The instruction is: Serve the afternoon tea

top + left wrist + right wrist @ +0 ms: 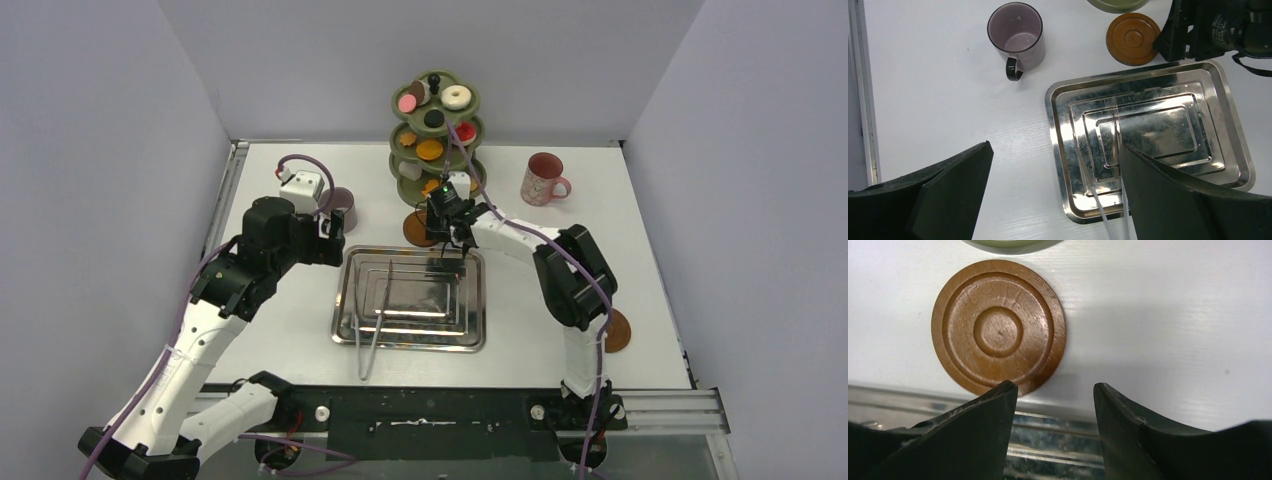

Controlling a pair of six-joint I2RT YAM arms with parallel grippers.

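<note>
The olive-green three-tier stand (435, 140) at the back holds a white donut (457, 96), a pink macaron (407, 102) and other small sweets. A brown coaster (418, 229) lies at its foot; it is left of centre in the right wrist view (998, 325). My right gripper (443, 240) (1054, 387) is open and empty, low over the far rim of the steel tray (1058, 435), just short of that coaster. The mauve mug (343, 203) (1015, 35) stands upright and empty left of the stand. My left gripper (332, 236) (1055, 150) is open and empty, above the tray's left edge. The pink mug (543, 180) stands at the back right.
The steel tray (345, 300) (1058, 100) lies mid-table with the metal tongs (368, 335) (1118, 200) across its left part and over its near rim. A second coaster (618, 331) lies by the right arm's base. Grey walls close in the table.
</note>
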